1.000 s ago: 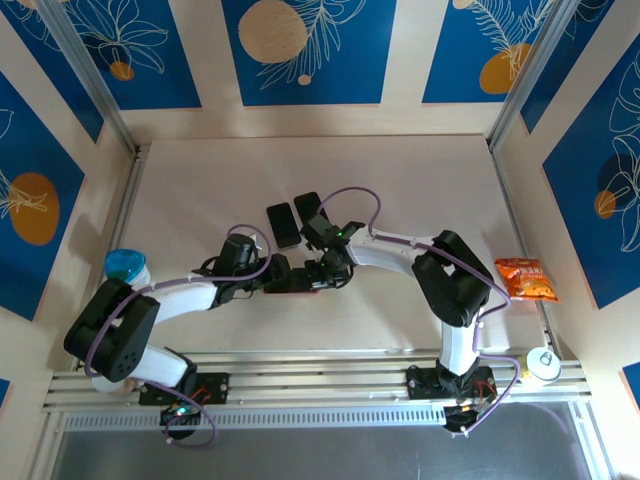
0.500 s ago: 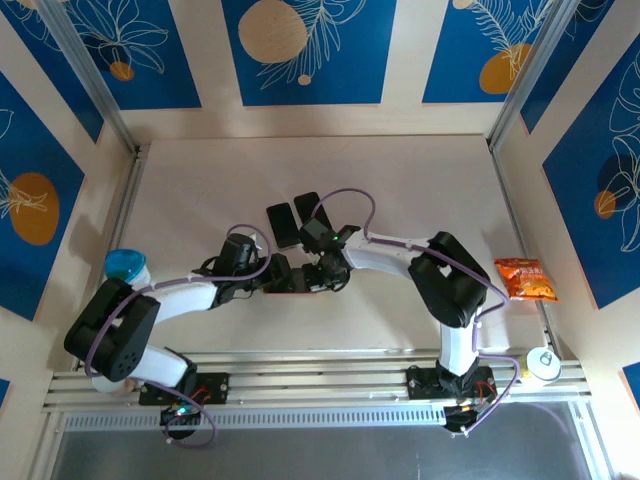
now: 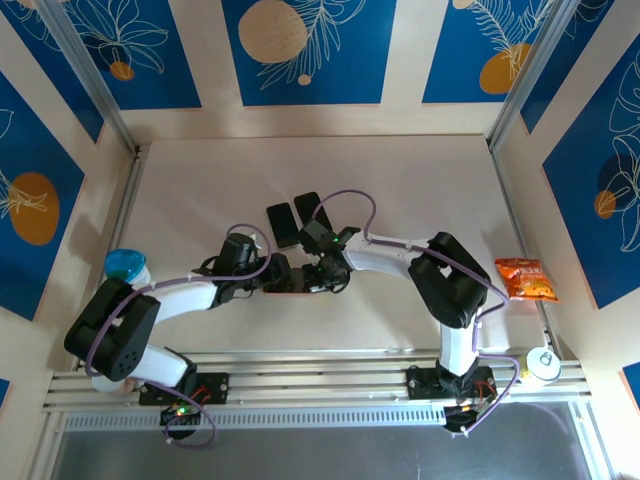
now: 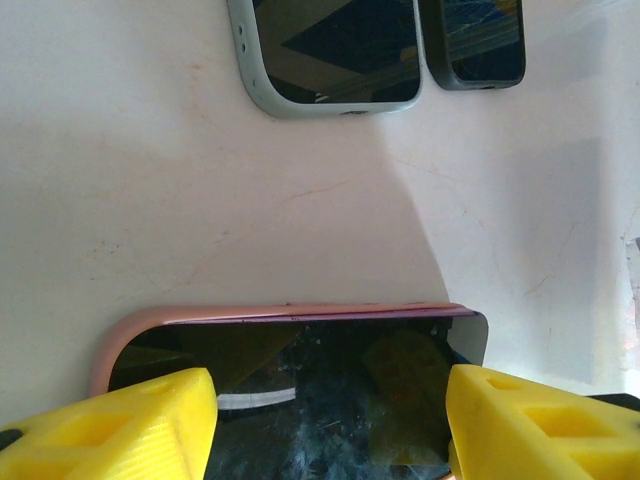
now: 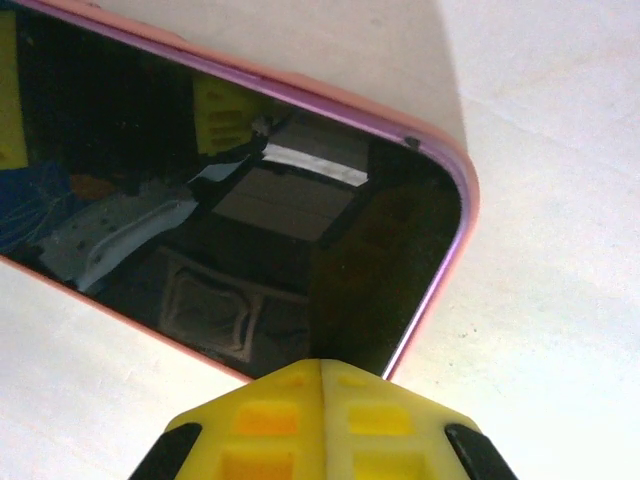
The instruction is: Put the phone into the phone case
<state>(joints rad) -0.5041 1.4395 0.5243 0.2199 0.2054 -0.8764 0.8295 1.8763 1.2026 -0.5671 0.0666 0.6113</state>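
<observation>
Pink phone case point(image 4: 300, 313) beneath both inward-reaching arms; left tool point(image 4: 330, 420) parted above it, right tool point(image 5: 320, 378) closed, empty.

No lettering, brand or number can be read anywhere. The orange snack bag point(image 3: 525, 279) carries print too small to make out; the phone point(image 5: 200, 220) screen shows only dark reflections.
</observation>
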